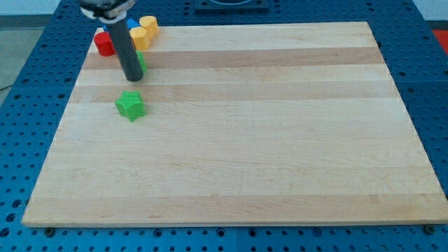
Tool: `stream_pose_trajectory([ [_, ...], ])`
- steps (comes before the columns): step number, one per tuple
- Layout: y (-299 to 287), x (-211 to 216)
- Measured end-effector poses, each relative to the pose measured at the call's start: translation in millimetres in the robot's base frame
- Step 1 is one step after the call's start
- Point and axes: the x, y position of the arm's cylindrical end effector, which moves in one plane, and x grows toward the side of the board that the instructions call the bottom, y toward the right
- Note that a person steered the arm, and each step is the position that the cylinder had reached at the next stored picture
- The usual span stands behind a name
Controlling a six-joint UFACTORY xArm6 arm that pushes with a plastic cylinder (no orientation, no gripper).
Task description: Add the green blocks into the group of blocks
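Progress: partly done | my tip (132, 79) is set against a green block (141, 61) beside the group | green star block (130, 105) is left apart on desk (280, 140) | hand: none fitted

Two green blocks (130, 105) (141, 61), two yellow blocks (148, 25) (138, 37), one red block (104, 43), two blue blocks (131, 24).

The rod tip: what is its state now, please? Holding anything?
My tip: no pincer, so it holds nothing; it sits behind the green star block, apart from it, beside a second green block partly hidden behind the rod.
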Motion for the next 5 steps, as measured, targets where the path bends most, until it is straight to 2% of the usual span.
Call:
stream_pose_trajectory([
  [1,0.0,-18.0],
  [2,0.0,10.7],
  [4,66.6,104.1],
  [5,52.2,133.0],
])
